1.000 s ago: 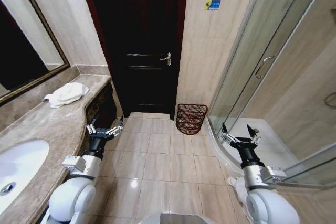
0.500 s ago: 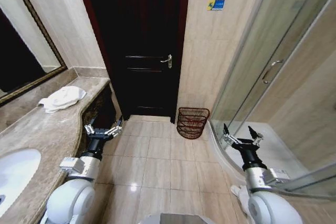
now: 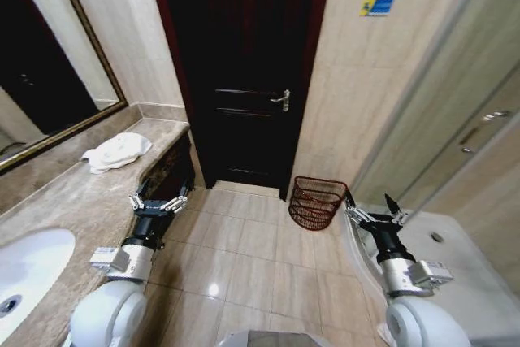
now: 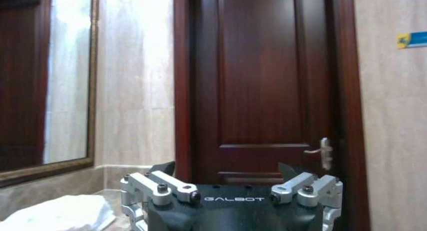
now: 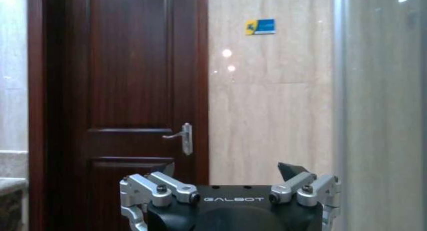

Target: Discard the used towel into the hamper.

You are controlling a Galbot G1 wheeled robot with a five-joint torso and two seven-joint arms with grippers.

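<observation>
So there's one towel [image 3: 119, 152] sitting crumpled on the marble counter [image 3: 77, 201], up at the far end under the mirror [image 3: 57, 79], its long side running roughly along the counter toward the door [image 3: 240, 71]. It's also peeking in white at the corner of the left wrist view [image 4: 60, 216]. One hamper [image 3: 317, 202] is standing upright on the tiled floor [image 3: 244, 258], mouth facing up, just beside the door frame and against the beige wall. The left gripper [image 3: 161, 200] is held level above counter height beside the counter edge with its fingers spread apart, nothing in them. The right gripper [image 3: 371, 213] is hovering just right of the hamper, fingers also spread wide and holding nothing. Both are pointing forward at the door.
</observation>
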